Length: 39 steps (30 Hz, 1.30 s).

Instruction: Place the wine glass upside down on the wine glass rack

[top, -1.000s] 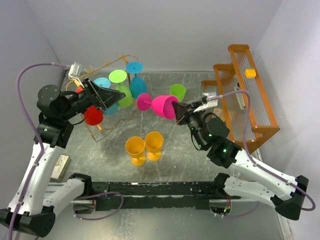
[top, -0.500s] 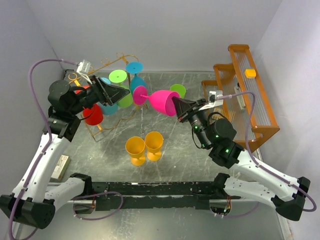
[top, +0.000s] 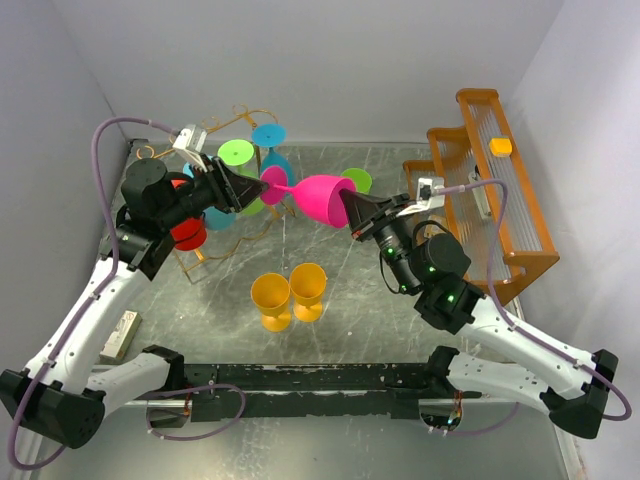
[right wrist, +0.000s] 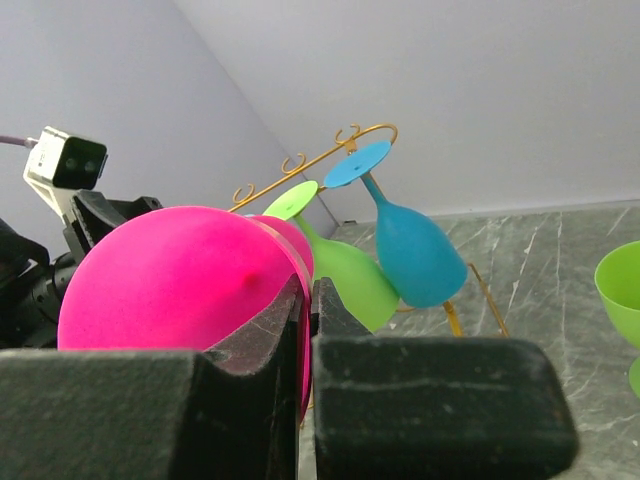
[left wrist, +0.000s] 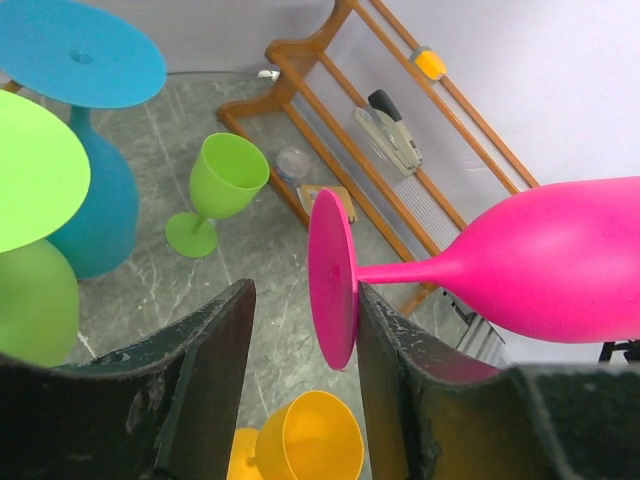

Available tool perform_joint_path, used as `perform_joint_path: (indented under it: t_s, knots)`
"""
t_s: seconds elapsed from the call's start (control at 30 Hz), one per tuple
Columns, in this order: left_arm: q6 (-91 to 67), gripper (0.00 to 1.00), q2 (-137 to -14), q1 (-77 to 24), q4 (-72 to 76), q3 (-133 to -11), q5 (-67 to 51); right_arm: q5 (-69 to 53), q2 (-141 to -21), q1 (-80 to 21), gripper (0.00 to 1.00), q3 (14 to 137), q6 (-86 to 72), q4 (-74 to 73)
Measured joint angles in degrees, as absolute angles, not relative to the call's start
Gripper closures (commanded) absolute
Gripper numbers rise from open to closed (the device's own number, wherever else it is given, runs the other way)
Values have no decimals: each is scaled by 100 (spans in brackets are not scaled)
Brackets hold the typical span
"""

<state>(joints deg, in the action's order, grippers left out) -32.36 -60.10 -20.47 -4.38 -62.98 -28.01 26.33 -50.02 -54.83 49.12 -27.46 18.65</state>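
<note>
- As I judge it, the step in hand is a mid-air hand-over. The right hand point(right wrist: 300, 300) is pinching the rim of the wine glass point(top: 325, 198), one finger inside the bowl and one outside, both pressed against the wall.
- The wine glass is lying on its side in the air above the counter point(top: 340, 330), touching nothing below. Its bowl is facing the right hand, and its stem and foot point(left wrist: 332, 280) are pointing at the left hand point(left wrist: 305, 295).
- The left hand is standing part spread, its fingers straddling the foot. In the left wrist view one finger is sitting just beside or against the stem side of the foot, and the other is standing apart from it, so it is not gripping anything yet.
- The wine glass rack point(right wrist: 318, 158) is standing just behind the left hand, with a green glass point(right wrist: 345, 275) and a blue glass point(right wrist: 415, 255) hanging from it.
- The next move calls for the left hand to press together on the foot before the right hand lets go. The bowl then needs turning downward and the stem sliding between the rails.
</note>
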Motion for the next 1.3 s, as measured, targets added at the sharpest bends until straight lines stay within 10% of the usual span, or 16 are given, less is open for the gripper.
perform_joint_path:
  t_s: [0.27,1.03,1.3]
  knots:
    - [-3542,23,-5852,-2073,-958,-6501,-2237,2585,-5297,-5483,100,4978,-2471,2265]
    - [-7078,21,-5415,-2073,73,-6438,-1509,1247,-6600,-5454,100,5566,-1376,4746]
    - [-7629,54,-5492,-2073,613,-6149,-1249,735,-6648,-5459,100,5566,-1601,4777]
